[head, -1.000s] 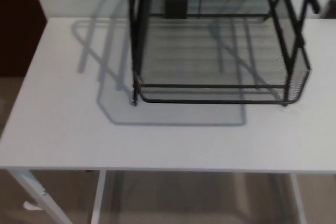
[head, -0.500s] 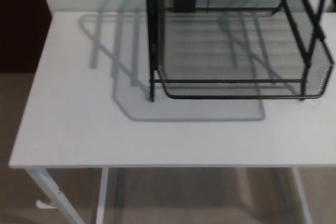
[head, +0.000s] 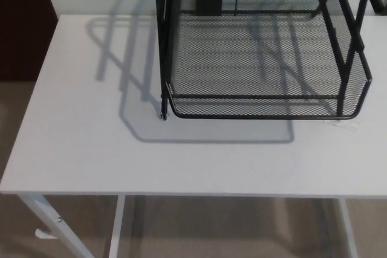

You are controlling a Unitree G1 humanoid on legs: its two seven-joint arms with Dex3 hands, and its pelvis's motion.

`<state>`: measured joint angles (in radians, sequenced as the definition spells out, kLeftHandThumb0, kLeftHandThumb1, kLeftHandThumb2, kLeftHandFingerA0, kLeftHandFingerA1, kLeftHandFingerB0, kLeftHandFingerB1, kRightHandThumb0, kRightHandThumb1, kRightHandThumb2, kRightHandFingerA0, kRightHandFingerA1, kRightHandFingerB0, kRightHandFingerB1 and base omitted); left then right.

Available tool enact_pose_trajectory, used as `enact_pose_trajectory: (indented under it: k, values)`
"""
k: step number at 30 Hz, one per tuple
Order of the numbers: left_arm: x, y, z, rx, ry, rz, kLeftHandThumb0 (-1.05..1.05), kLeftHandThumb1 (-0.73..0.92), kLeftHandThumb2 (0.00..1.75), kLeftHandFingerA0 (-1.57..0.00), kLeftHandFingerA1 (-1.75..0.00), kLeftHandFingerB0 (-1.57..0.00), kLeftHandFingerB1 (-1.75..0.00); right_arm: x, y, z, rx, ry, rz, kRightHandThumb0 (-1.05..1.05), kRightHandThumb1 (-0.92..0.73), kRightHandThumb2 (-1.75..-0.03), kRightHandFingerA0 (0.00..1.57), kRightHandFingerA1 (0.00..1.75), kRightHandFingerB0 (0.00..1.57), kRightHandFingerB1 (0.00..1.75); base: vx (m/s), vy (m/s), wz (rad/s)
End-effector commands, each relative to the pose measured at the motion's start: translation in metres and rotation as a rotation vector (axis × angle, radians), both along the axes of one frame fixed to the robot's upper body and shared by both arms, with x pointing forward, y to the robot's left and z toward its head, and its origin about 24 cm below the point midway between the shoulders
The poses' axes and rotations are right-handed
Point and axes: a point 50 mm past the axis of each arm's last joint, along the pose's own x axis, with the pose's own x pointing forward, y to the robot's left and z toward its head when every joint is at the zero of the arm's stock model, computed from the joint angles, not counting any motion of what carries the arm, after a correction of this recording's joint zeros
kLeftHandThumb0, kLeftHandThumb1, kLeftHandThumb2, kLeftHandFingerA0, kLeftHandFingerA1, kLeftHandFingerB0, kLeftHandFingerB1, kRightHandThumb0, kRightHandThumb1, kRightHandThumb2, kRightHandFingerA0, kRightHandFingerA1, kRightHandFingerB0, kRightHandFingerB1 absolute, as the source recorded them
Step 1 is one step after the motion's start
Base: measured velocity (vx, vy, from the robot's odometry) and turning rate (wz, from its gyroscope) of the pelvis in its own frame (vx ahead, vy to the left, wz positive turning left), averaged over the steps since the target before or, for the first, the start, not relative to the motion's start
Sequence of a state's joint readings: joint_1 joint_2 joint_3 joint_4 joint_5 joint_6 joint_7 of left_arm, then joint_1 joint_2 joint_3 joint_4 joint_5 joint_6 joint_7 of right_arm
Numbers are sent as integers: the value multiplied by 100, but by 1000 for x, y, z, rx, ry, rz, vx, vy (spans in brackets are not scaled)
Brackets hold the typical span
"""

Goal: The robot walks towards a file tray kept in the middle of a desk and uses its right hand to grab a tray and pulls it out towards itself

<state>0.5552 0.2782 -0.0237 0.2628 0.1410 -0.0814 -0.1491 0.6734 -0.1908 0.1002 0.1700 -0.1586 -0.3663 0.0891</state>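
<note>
On the white desk [head: 78, 149], toward its back and right of centre, stands the black wire-mesh file tray [head: 263, 40]; its lowest tray [head: 266, 106] juts forward, front rim facing the camera. Behind it sits a small dark object [head: 208, 3], perhaps a wall socket. Neither robot hand shows, so finger state cannot be told

A white desk [head: 91, 149] carries a black mesh file tray [head: 260, 58].
</note>
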Motion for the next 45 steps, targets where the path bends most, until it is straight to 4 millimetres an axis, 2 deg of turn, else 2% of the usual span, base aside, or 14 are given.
enact_pose_trajectory:
  k: [1,9,10,14,19,20,23,24,28,30,35,38,42,45]
  values:
    - [-1,10,5,46,0,-20,-45,66,60,-44,-41,-35,-38,-19,6,31,7,-103,20,-49,-75,-62,26,36,23,34,0,0,0]
    - [1,19,12,54,-7,-15,-43,66,59,-46,-42,-35,-38,-44,17,110,-43,-421,58,-47,-72,-61,33,43,29,37,0,0,0]
    - [-1,20,11,48,-1,-12,-43,67,59,-45,-42,-34,-38,-45,17,138,-38,-534,48,-48,-51,-90,27,54,19,49,0,0,0]
    - [-2,22,10,46,10,-11,-44,67,59,-45,-42,-34,-38,-41,17,172,19,-696,10,-47,-51,-89,32,56,23,50,0,0,0]
    - [-3,21,14,51,7,-30,-46,66,59,-45,-42,-35,-38,-28,24,224,-114,-1090,-1,-53,-47,-85,27,53,29,53,0,0,0]
    - [-3,22,15,52,7,-34,-47,67,59,-44,-41,-34,-38,-24,29,233,-126,-1183,-3,-46,-66,-58,28,44,32,41,0,0,0]
    - [-3,23,14,52,8,-34,-48,66,59,-45,-42,-35,-38,-12,42,251,-226,-1335,36,-54,-64,-59,23,43,28,38,0,0,0]
    - [-3,23,13,53,11,-32,-47,66,59,-45,-42,-34,-37,-1,49,258,-370,-1386,104,-66,-47,-80,12,51,16,46,0,0,0]
    - [-8,23,14,59,14,-30,-46,66,59,-46,-42,-35,-38,26,64,254,-624,-1400,214,-77,-47,-82,3,48,15,43,0,0,0]
    - [-10,23,15,64,18,-37,-44,67,59,-46,-42,-35,-37,42,71,244,-720,-1324,277,-66,-41,-77,0,20,7,36,0,0,0]
    - [-7,24,15,85,20,-69,-45,67,59,-45,-42,-34,-37,83,79,221,-832,-1342,239,-64,-33,-64,0,27,5,42,0,0,0]
    - [-5,24,17,86,16,-71,-46,67,59,-45,-42,-33,-37,107,86,212,-862,-1333,223,-61,-42,-54,0,35,6,50,0,0,0]
    - [-3,25,17,91,9,-75,-44,66,59,-48,-42,-34,-37,133,100,207,-921,-1271,244,-69,-45,-74,0,20,0,36,0,0,0]
    - [-6,23,18,88,18,-90,-45,67,60,-45,-41,-32,-37,146,106,201,-939,-1213,270,-69,-44,-76,0,18,0,32,0,0,0]
